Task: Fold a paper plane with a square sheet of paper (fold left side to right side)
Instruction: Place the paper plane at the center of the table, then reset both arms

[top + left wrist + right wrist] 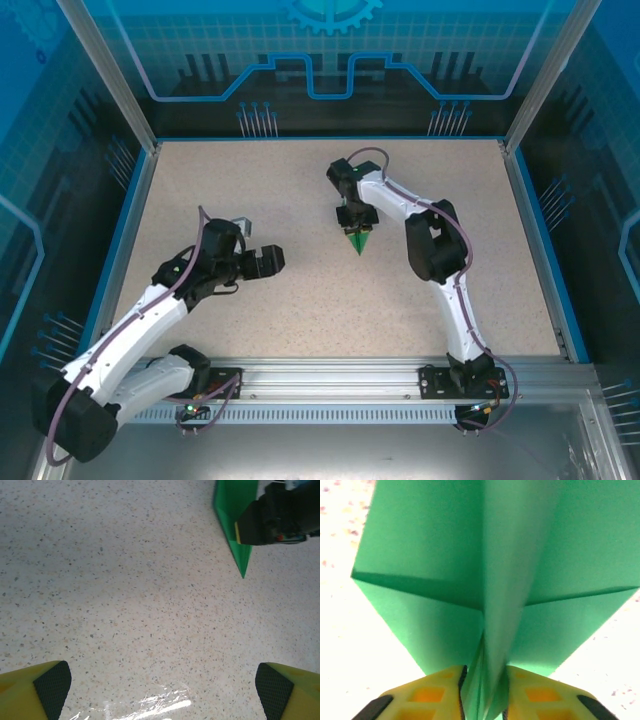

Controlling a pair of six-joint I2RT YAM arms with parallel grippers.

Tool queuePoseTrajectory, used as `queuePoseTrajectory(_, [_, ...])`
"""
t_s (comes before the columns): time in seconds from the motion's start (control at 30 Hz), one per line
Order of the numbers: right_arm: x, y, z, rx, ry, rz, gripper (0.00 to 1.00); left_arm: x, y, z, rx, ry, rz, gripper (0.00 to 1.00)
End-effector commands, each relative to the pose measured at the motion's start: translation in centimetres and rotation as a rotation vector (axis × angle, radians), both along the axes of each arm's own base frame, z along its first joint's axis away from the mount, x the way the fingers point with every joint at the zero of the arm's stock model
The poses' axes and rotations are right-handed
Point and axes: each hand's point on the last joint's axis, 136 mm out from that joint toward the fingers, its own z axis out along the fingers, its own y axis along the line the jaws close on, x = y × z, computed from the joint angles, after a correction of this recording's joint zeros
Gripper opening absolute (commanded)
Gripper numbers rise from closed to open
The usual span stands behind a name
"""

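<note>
The right hand [485,697] has its yellow fingers [432,690] on either side of the raised centre fold of the square sheet of paper [430,555], a pointed green plane shape lying near the middle of the worktop [250,180]. Whether they pinch the fold or stand just off it, I cannot tell. If they part unevenly, the thin paper may spring open or tip sideways. The left hand [162,685] hovers wide open, well apart, holding nothing. No container is present.
</note>
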Motion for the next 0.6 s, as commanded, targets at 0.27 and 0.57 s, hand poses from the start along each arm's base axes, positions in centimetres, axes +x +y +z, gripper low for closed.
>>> queuePoseTrajectory(0.27, [-3.7, -2.7, 11.4, 0.003, -0.195, 0.104, 0.52, 3.2, 2.7, 1.1, -0.121, 0.018, 0.123, 0.99])
queuePoseTrajectory(0.57, [-6.3, -11.3, 16.0, 0.003, -0.534, 0.004, 0.94, 6.0, 10.7, 2.2, 0.123, -0.225, 0.397, 0.99])
